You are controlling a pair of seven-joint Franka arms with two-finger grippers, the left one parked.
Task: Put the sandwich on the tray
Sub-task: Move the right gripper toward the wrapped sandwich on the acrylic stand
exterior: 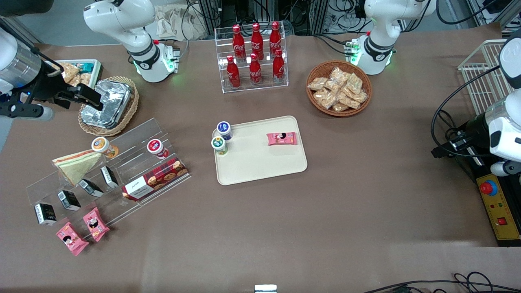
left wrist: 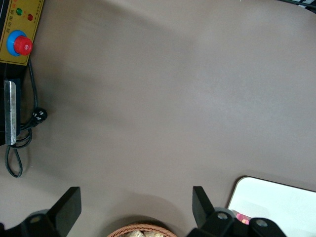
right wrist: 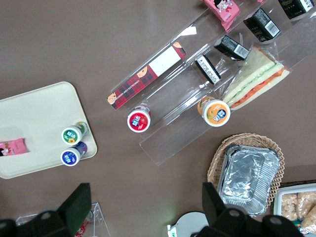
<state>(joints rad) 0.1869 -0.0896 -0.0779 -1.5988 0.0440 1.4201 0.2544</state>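
Front view, open tool (exterior: 91, 99) over foil containers (exterior: 106, 102), sandwich (exterior: 77, 165) nearer the camera, on acrylic rack (exterior: 110, 167), untouched.

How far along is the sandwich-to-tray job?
Nothing done yet. The sandwich lies on the clear stepped rack, untouched. The hand is open and empty, above the foil containers, farther from the front camera than the sandwich. The tray holds two small bottles and a pink snack packet, with bare space left. Remaining: reach, grasp, carry, set down.
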